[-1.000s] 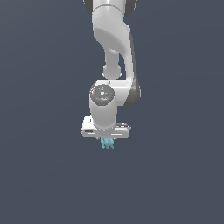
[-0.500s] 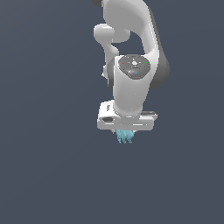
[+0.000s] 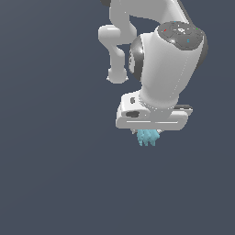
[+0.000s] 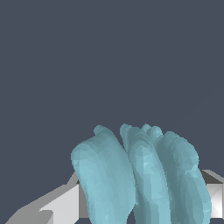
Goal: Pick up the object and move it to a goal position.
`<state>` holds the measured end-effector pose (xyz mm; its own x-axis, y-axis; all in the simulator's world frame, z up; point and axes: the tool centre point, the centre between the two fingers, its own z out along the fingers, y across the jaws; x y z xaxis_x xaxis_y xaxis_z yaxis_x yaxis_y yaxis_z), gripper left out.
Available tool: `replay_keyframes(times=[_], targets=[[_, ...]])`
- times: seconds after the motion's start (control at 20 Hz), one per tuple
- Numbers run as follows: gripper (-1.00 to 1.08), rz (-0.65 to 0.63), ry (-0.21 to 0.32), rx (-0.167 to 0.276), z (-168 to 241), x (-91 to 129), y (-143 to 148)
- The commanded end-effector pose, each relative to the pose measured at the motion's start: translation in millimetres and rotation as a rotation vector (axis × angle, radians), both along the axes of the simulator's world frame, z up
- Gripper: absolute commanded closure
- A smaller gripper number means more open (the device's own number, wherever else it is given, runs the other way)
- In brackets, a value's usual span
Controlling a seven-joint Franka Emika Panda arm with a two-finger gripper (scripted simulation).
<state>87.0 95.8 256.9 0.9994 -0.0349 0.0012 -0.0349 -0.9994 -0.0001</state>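
Note:
The object (image 3: 147, 137) is a small pale cyan-blue cluster of thin curved fins. It hangs just under my white gripper (image 3: 148, 134) in the exterior view, held off the ground. In the wrist view the object (image 4: 140, 175) fills the space between my two pale fingers (image 4: 65, 203), which press on its sides. The gripper is shut on it. The fingertips are mostly hidden behind the hand in the exterior view. No goal marker shows.
The white arm (image 3: 156, 55) rises from the gripper to the top of the exterior view. All around is a plain dark grey-blue ground (image 3: 50, 174) with nothing else on it.
The arm has carried the object toward the exterior view's right and nearer the camera, so hand and object look larger. The grip on the object has held.

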Motion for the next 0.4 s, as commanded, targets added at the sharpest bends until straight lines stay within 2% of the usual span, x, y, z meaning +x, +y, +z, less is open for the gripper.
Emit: replay_keyframes(times=[0.0, 0.35], targets=[[1.08, -0.001, 0.001, 0.000, 7.2, 1.6, 5.4], [1.08, -0.001, 0.001, 0.000, 10.4, 3.4, 8.1]])
